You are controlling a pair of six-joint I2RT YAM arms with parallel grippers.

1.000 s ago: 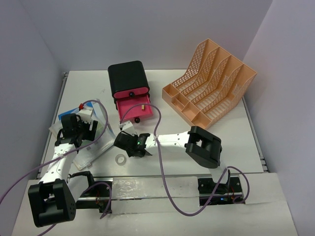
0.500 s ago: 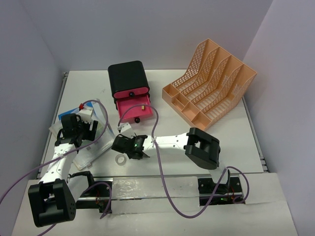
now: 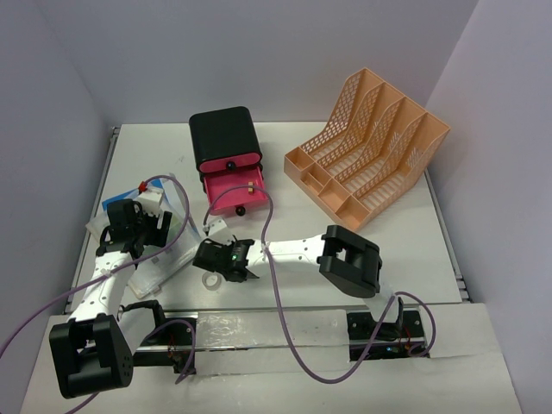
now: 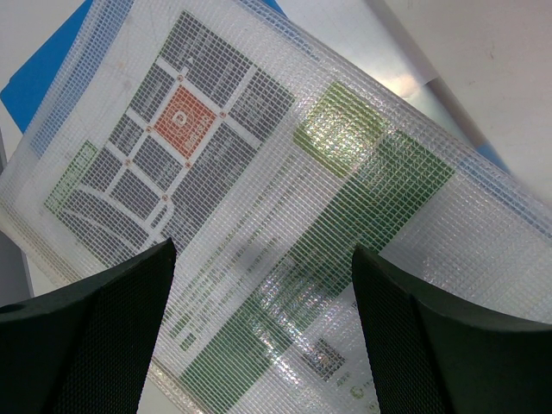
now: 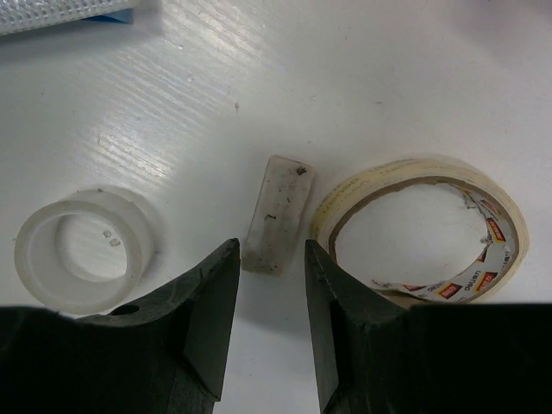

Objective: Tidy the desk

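My right claw (image 5: 269, 250) stands half open astride a small pale block (image 5: 276, 214) on the desk (image 3: 423, 241) in front of the drawer box (image 3: 224, 138), and my left claw (image 4: 263, 254) is wide above a mesh pouch (image 4: 259, 155), so I judge most of the tidying is left.

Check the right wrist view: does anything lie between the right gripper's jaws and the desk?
Yes. A small off-white block lies on the desk, in line with the gap between the jaws of the right gripper. A clear tape ring and a yellowish tape roll flank it.
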